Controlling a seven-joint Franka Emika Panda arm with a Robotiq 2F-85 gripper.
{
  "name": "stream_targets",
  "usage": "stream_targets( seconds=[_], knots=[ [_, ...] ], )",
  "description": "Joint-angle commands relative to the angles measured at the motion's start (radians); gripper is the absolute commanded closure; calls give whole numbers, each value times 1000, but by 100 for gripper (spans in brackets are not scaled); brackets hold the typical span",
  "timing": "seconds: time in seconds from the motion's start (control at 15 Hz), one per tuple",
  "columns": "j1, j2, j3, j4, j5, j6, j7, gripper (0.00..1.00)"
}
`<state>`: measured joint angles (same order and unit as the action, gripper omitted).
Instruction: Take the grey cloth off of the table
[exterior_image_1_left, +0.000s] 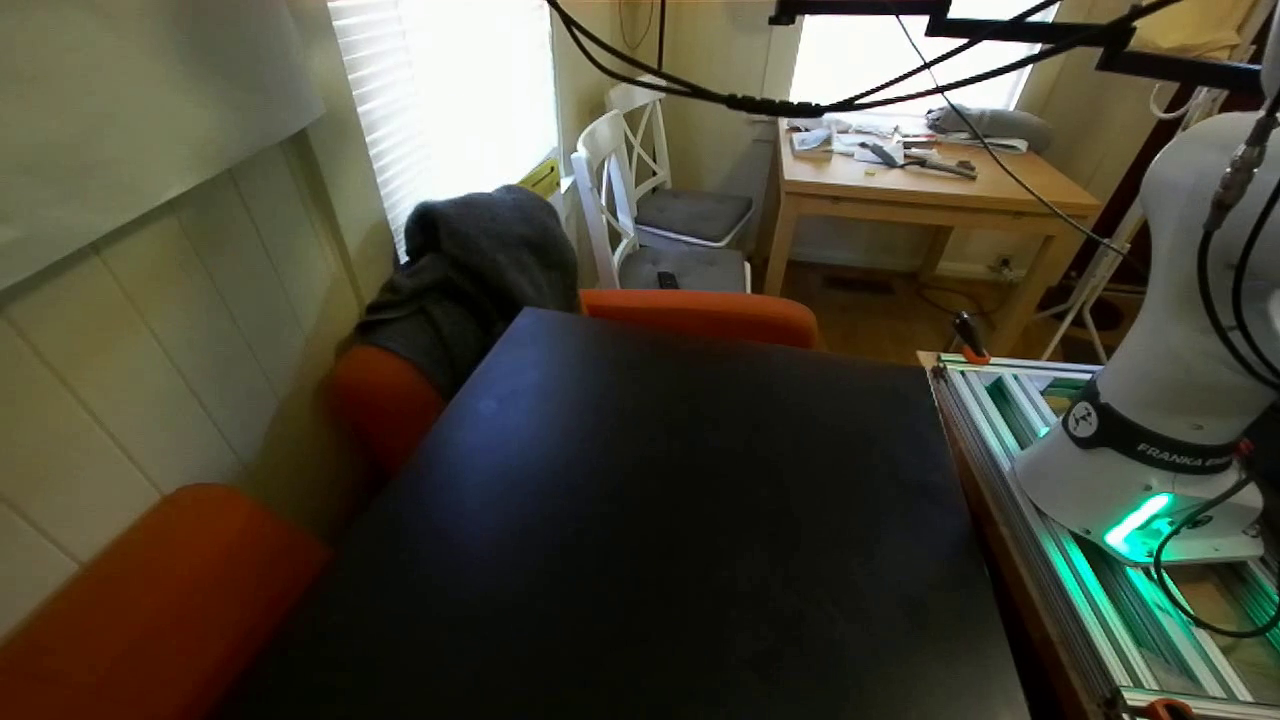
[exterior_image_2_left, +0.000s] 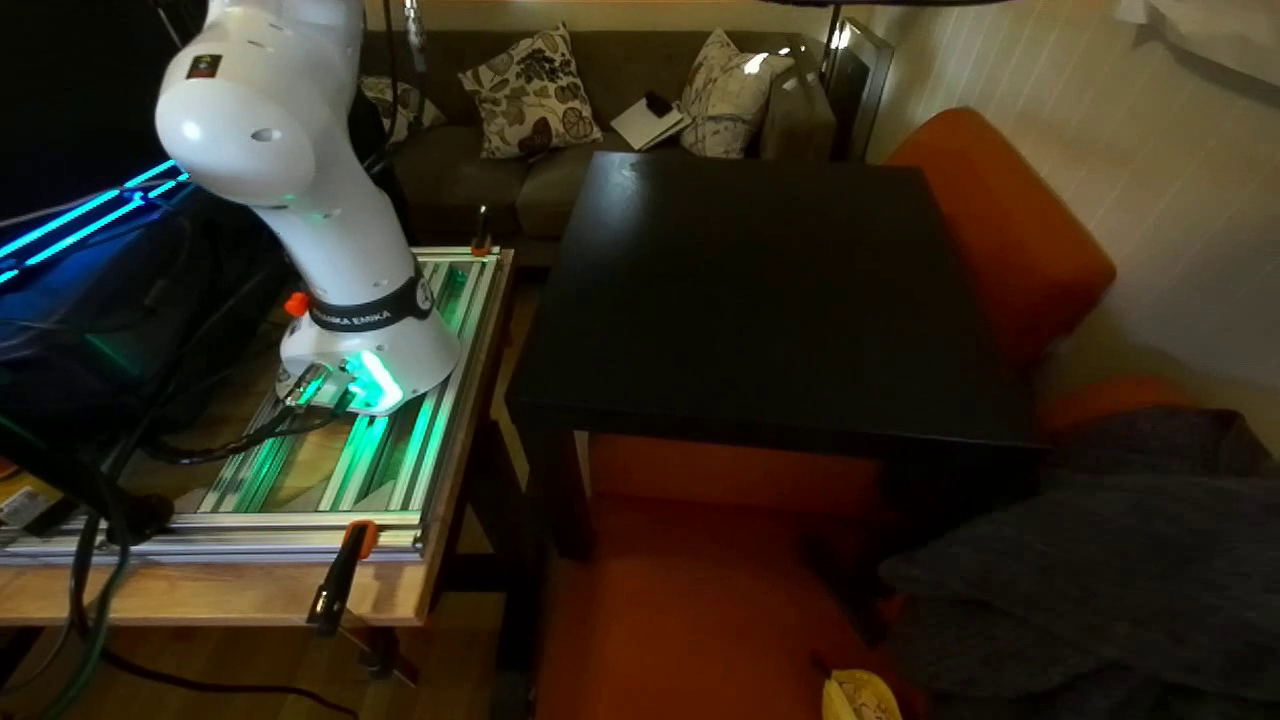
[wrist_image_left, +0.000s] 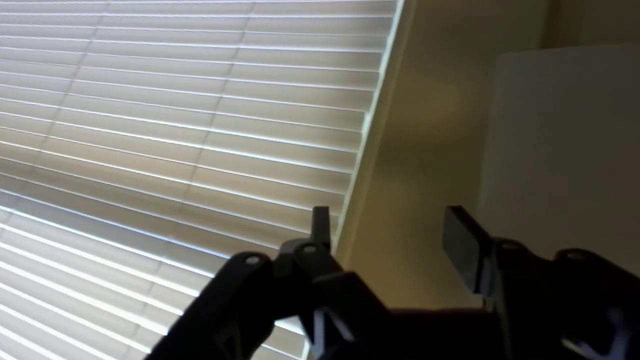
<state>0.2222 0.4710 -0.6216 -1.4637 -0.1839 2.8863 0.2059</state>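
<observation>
The grey cloth (exterior_image_1_left: 490, 260) lies rumpled over the back of an orange chair, beyond the far left corner of the table (exterior_image_1_left: 680, 500) in an exterior view. The cloth also shows large at the lower right (exterior_image_2_left: 1090, 580), beside the black table (exterior_image_2_left: 770, 290). It is off the tabletop; whether it touches the table's edge I cannot tell. My gripper (wrist_image_left: 390, 232) shows only in the wrist view. Its two black fingers are wide apart with nothing between them. Behind them are window blinds and a wall; the cloth and table are out of that view.
Orange chairs (exterior_image_1_left: 700, 315) (exterior_image_2_left: 1000, 230) stand against the table's sides. White chairs (exterior_image_1_left: 690, 215) and a wooden desk (exterior_image_1_left: 940, 190) are farther back. Cables (exterior_image_1_left: 760, 105) hang overhead. The robot base (exterior_image_2_left: 370, 350) is on a metal frame beside the table. A sofa (exterior_image_2_left: 560, 190) stands behind it.
</observation>
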Motion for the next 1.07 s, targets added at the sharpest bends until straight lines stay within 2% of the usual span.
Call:
stream_targets(
  seconds=[0.0,0.07,0.13,0.4,0.53,0.8,1.0],
  knots=[
    [-40,-167,183,-101,85,-99,-200,7],
    [-46,-206,221,-129,119,-126,-238,1],
    [-127,-246,338,-142,91,-164,-247,0],
    [-257,-364,520,-239,272,-320,-452,0],
    [-292,-407,541,-266,339,-451,-518,0],
    [-322,-473,507,-307,260,-741,-499,0],
    [-338,-498,494,-304,297,-970,-531,0]
  ],
)
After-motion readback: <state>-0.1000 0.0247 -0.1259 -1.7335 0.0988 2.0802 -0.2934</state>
